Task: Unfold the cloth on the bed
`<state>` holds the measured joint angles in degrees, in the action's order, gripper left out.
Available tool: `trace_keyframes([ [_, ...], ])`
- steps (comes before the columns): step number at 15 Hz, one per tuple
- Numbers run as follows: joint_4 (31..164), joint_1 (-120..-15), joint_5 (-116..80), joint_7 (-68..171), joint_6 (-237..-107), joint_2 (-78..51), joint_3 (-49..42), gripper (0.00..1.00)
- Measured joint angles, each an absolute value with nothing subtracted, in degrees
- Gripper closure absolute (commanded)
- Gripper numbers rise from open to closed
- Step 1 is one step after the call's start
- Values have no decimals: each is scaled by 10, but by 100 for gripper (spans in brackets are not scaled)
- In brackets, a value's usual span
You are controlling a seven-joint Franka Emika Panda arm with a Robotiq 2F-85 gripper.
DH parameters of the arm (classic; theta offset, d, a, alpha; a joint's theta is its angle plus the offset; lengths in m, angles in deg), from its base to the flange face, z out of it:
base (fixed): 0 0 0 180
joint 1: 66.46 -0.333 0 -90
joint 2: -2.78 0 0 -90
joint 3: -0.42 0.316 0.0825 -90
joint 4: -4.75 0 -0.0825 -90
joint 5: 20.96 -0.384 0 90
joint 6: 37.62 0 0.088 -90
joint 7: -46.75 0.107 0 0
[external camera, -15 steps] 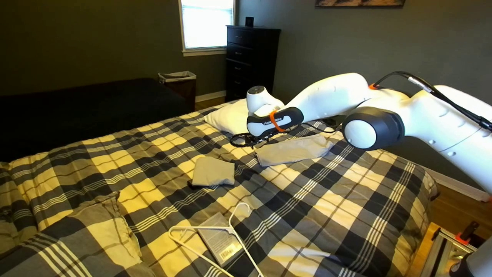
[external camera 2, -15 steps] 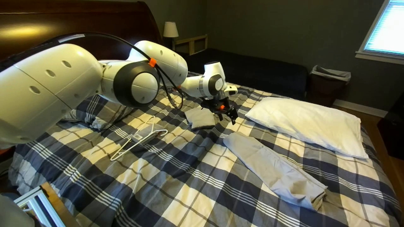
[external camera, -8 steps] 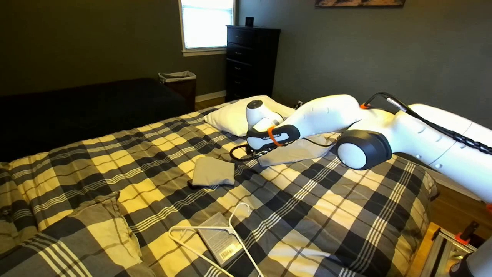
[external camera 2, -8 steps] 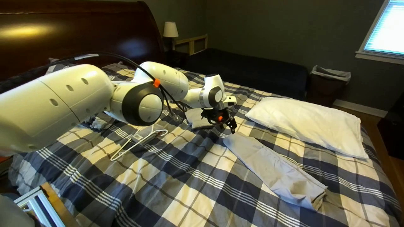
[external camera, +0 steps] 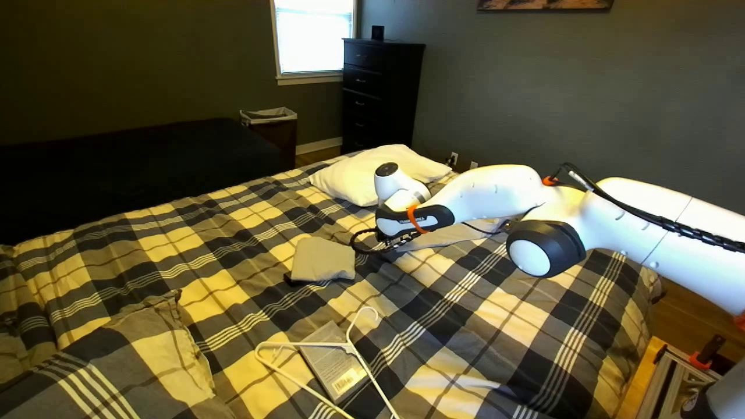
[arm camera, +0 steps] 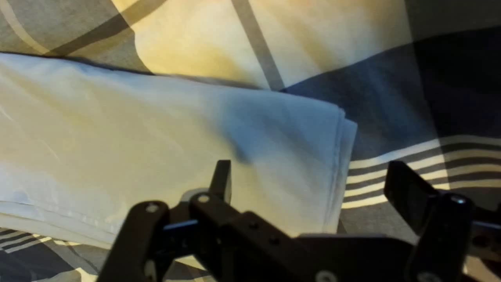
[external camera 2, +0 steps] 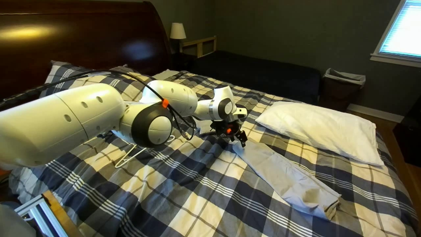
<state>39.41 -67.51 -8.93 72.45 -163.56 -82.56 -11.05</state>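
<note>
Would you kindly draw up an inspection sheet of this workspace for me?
Surface: plaid bed, wrinkled in places.
Job's things: long cloth, folded and creased, layers showing at its end; not yet unfolded.
Clutter: small cloth, folded; white pillow; hanger lying over a box.
Gripper: open, above the long cloth's end, holding nothing; whether it touches is unclear.
Cables: black cable runs along the arm and hangs in a loose loop.
Surroundings: headboard, lamp, bin, window, dresser.

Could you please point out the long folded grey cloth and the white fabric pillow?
Long folded grey cloth (external camera 2: 284,177), in an exterior view: middle.
White fabric pillow (external camera 2: 319,132), in an exterior view: middle.
</note>
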Motion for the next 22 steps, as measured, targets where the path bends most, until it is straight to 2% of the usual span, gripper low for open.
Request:
trace_keyframes([
  [10, 395, -679, -89, 764, -1636, -823, -119, 0],
  [16, 404, -683, -88, 801, -1758, -823, -122, 0],
  [22, 427, -699, -85, 835, -1747, -824, -148, 0],
])
